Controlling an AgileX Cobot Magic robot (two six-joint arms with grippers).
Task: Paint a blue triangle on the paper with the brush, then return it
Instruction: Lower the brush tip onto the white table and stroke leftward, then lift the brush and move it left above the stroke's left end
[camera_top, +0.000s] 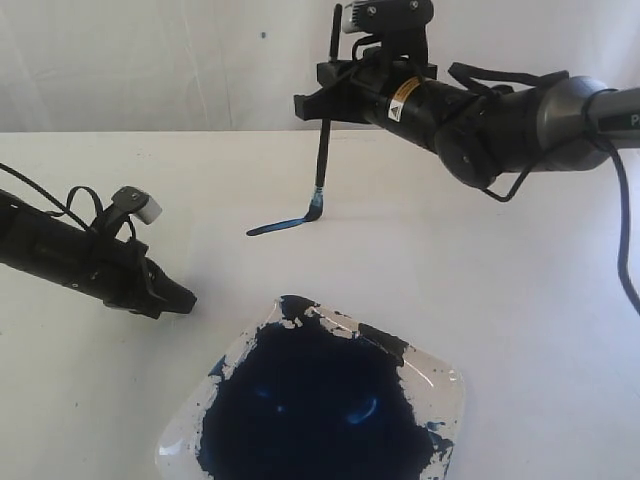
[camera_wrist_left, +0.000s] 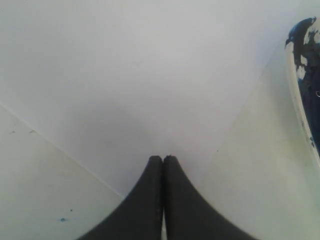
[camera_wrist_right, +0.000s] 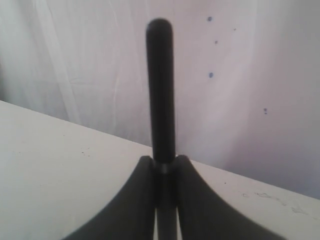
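Observation:
My right gripper (camera_top: 314, 103) (camera_wrist_right: 164, 162) is shut on the black handle of the brush (camera_top: 323, 150) (camera_wrist_right: 160, 90), which stands almost upright. Its blue-stained tip rests on the paper (camera_top: 400, 230) at the right end of a thin blue painted mark (camera_top: 280, 226). That mark is elongated, pointed at its left end, and reads as one stroke more than a closed triangle. My left gripper (camera_top: 183, 298) (camera_wrist_left: 163, 159) is shut with nothing in it, low at the left, over a corner of the paper (camera_wrist_left: 150, 75).
A square clear tray (camera_top: 445, 385) (camera_wrist_left: 293, 85) holding a large dark blue paint pool sits at the front centre, just right of the left gripper. A white curtain forms the backdrop behind the cream table.

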